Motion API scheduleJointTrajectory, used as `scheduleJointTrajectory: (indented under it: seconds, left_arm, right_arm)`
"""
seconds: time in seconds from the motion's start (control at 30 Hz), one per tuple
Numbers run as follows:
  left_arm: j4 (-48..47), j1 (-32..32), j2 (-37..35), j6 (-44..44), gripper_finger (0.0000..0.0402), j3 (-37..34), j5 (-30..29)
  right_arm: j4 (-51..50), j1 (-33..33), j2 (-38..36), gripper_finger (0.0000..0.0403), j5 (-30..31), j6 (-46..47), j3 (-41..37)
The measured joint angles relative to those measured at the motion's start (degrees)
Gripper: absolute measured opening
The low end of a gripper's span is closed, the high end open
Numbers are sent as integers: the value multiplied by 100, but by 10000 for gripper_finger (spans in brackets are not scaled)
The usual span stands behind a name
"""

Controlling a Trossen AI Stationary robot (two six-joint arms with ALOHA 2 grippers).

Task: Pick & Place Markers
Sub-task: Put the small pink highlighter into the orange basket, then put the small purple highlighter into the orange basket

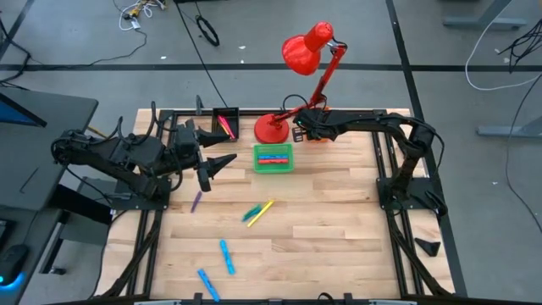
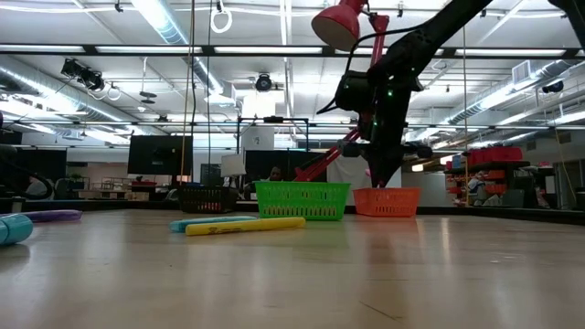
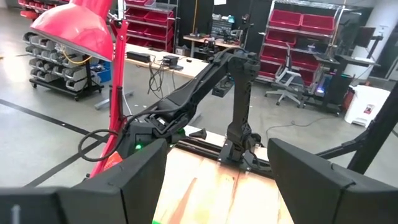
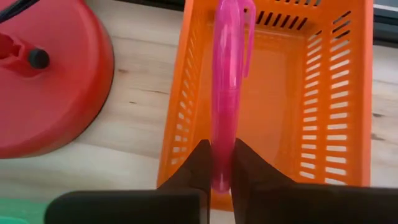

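The right gripper (image 4: 216, 163) was clamped on a pink marker (image 4: 226, 87) over the orange bin (image 4: 325, 99) beside the lamp base (image 4: 53, 81), the marker's long axis running straight out from the fingers along the bin's length. The left gripper (image 1: 222, 163) hung spread open and empty near the black bin (image 1: 225, 124). Loose markers lay flat: a yellow one (image 1: 262, 208) slanting, two blue ones (image 1: 227, 256) nearer the front edge.

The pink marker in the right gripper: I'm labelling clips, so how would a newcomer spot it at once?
Find the red lamp at the table's far edge; beside its base sits the orange bin. Above that bin the right gripper is shut on the pink marker. It is the only marker off the table; the others lie on the wood or in bins.
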Motion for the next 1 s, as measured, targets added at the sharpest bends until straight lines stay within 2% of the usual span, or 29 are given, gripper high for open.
scheduleJointTrajectory:
  seconds: [0.1,0.3,0.43,0.7,1.0]
  left_arm:
    - [1,-2,0,-23,284,0,99]
    - [-1,-2,0,-27,284,0,388]
    - [0,-2,0,-27,284,0,385]
    - [-1,-2,0,-22,284,0,385]
    - [1,-1,0,-18,284,0,384]
  right_arm:
    - [13,0,0,47,0,-28,0]
    - [18,2,0,138,-64,154,0]
    - [26,2,0,170,-79,147,0]
    - [70,2,-21,174,-120,83,0]
    - [-56,350,-647,158,-112,44,0]
